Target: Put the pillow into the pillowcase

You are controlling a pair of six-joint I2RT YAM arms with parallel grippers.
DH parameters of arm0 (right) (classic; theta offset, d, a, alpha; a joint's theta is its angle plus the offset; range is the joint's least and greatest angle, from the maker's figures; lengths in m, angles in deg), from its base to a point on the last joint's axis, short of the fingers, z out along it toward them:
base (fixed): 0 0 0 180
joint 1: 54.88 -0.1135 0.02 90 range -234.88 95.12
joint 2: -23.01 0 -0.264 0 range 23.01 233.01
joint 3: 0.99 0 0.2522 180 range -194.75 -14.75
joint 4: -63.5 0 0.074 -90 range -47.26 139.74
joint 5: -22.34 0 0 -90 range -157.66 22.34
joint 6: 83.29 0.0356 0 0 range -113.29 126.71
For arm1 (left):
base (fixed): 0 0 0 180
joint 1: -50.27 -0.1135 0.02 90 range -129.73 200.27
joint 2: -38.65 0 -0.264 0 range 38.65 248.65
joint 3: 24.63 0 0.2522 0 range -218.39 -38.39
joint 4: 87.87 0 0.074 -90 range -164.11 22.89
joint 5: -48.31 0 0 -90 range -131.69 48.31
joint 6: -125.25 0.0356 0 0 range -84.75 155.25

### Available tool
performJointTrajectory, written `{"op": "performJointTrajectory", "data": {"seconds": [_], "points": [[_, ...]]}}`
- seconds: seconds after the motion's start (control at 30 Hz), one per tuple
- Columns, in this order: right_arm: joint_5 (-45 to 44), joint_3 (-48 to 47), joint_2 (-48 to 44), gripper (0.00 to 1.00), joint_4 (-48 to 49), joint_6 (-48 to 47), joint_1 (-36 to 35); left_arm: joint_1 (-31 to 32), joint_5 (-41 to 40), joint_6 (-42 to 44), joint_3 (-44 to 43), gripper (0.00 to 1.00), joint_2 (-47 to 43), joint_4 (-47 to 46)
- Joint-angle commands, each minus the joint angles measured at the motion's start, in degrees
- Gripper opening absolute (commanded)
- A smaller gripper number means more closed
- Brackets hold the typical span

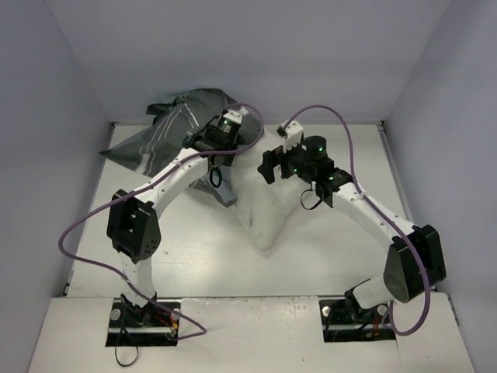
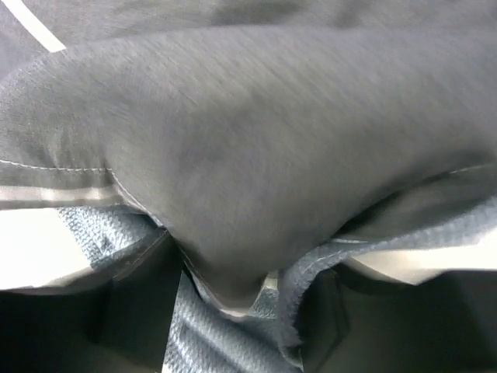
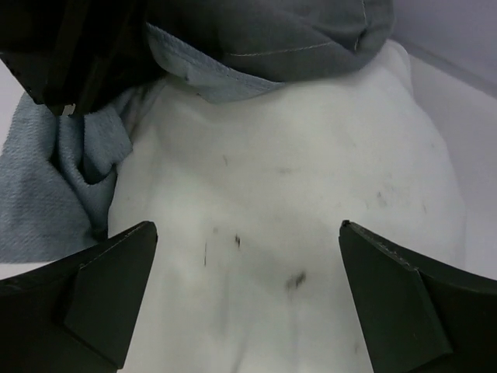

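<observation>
The white pillow lies bunched in the middle of the table. The dark grey striped pillowcase is heaped at the back left, and its pale blue-grey hem reaches onto the pillow's left side. My left gripper is closing on that hem. In the left wrist view the pillowcase fills the frame and is between the left gripper's fingers. My right gripper hovers open over the pillow's far end. In the right wrist view the right gripper is wide open and empty above the pillow, with the pillowcase just beyond.
Pale walls close the table in at the back and on both sides. The left arm's black gripper body sits close to my right gripper at the upper left of the right wrist view. Purple cables loop over both arms.
</observation>
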Motion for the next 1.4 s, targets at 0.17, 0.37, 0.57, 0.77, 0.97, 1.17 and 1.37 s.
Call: {"op": "performJointTrajectory", "data": {"seconds": [0.17,0.37,0.57,0.77,0.97,1.17,1.37], "points": [[-1.76,-14.4,19.07,1.0,6.76,-9.11,-4.98,-6.36,7.3,0.6,-4.36,0.0,-3.2,-1.91],[9.83,-25.46,36.3,0.77,7.64,-3.94,-4.63,-7.68,22.22,1.3,-3.13,0.0,-5.56,-0.68],[15.12,-38.81,30.28,0.0,8.34,2.56,-4.89,-7.33,44.6,-2.99,-13.74,0.0,-8.56,4.49],[12.67,-36.05,21.73,0.0,16.69,7.41,-5.77,-3.73,69.34,-18.98,-36.76,0.0,-5.49,2.86],[8.19,-24.0,20.41,0.0,21.26,10.57,-9.55,-5.49,79.38,-40.61,-17.58,0.0,-11.9,-28.09],[2.47,-18.01,20.51,0.0,23.73,13.39,-11.13,-1.01,81.84,-48.27,-14.03,0.0,-12.51,-38.21],[-0.87,-15.13,15.24,0.0,20.22,11.02,-9.12,-2.41,68.52,-25.05,-9.9,0.0,-17.52,-10.49]]}}
